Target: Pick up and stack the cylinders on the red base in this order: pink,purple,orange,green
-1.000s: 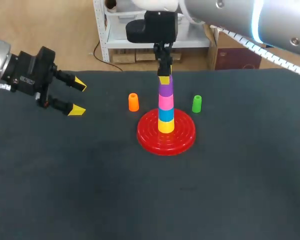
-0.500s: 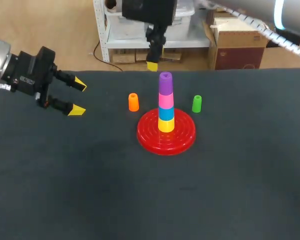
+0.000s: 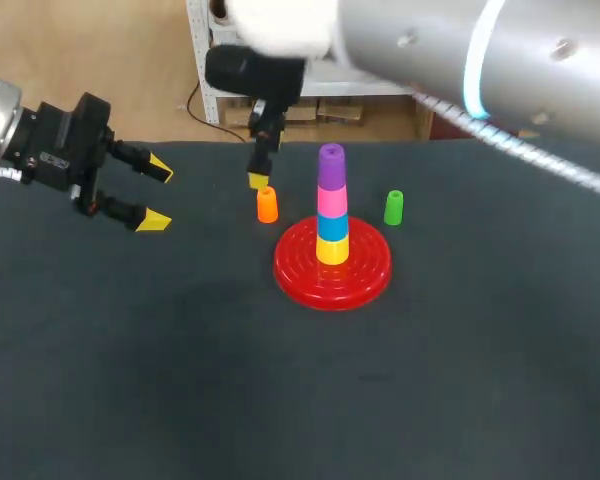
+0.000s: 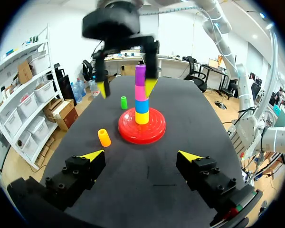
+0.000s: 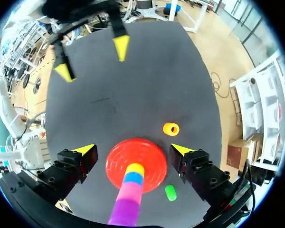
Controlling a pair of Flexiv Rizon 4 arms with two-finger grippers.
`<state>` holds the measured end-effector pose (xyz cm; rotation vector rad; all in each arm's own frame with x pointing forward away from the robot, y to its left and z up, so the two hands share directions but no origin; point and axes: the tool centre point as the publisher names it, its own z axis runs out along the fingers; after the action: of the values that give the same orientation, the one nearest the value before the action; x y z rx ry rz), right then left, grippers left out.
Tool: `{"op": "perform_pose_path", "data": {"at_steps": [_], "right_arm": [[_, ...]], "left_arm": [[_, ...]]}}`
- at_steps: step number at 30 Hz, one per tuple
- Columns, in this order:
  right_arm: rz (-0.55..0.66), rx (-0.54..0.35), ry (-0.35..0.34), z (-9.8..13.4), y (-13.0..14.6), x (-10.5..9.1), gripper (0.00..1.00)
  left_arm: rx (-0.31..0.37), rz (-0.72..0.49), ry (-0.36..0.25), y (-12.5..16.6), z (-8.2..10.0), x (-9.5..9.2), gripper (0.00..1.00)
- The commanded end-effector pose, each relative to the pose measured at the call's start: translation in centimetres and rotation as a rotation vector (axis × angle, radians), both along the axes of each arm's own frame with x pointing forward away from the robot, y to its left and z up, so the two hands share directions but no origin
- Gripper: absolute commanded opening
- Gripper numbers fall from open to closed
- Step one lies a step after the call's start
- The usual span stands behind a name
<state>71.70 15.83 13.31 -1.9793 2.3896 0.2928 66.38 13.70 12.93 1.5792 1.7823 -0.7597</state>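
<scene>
The red base (image 3: 365,270) carries a stack of yellow, blue, pink and purple cylinders, with the purple cylinder (image 3: 330,166) on top. An orange cylinder (image 3: 267,205) stands left of the base and a green cylinder (image 3: 394,207) right of it. My right gripper (image 3: 259,178) hangs open and empty high above the orange cylinder, left of the stack. In the right wrist view the right gripper (image 5: 133,149) looks down on the base (image 5: 149,159), the orange cylinder (image 5: 171,128) and the green cylinder (image 5: 170,192). My left gripper (image 3: 156,195) is open at the far left.
The left wrist view shows the left gripper (image 4: 141,156) high over the dark mat, the right gripper (image 4: 127,87) beside the stack (image 4: 141,95), the orange cylinder (image 4: 103,137) and the green cylinder (image 4: 124,102). The dark mat spreads wide in front of the base.
My right gripper let go of the purple cylinder on the stack, rose, opened wide and moved left and down to above the orange cylinder. The left arm stayed still.
</scene>
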Motion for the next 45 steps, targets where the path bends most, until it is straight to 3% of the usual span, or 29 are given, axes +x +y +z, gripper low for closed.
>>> {"op": "perform_pose_path", "data": {"at_steps": [1, 9, 22, 35, 41, 43, 45], "right_arm": [[-0.004, -0.082, 0.074, -2.8, 1.5, 2.7, 1.00], [-0.077, -0.149, 0.057, -5.3, 0.5, 3.5, 1.00], [-0.119, -0.148, 0.057, -8.4, 0.5, 5.1, 1.00], [-0.094, -0.190, 0.061, -9.6, 1.1, 7.9, 1.00], [-0.080, -0.204, 0.077, -10.2, 1.5, 8.1, 1.00], [-0.078, -0.210, 0.079, -10.3, 1.6, 8.1, 0.86], [-0.077, -0.214, 0.080, -10.5, 1.5, 8.1, 0.61]], "left_arm": [[-0.002, 0.002, -0.004, 0.0, -0.1, -0.1, 1.00], [-0.002, 0.002, -0.004, 0.0, -0.1, -0.1, 1.00], [-0.002, 0.002, -0.004, 0.0, -0.1, -0.1, 1.00], [-0.002, 0.002, -0.004, 0.0, -0.1, -0.1, 1.00], [-0.002, 0.002, -0.004, 0.0, -0.1, -0.1, 1.00], [-0.002, 0.002, -0.004, 0.0, -0.1, -0.1, 1.00], [-0.002, 0.002, -0.004, 0.0, -0.1, -0.1, 1.00]]}}
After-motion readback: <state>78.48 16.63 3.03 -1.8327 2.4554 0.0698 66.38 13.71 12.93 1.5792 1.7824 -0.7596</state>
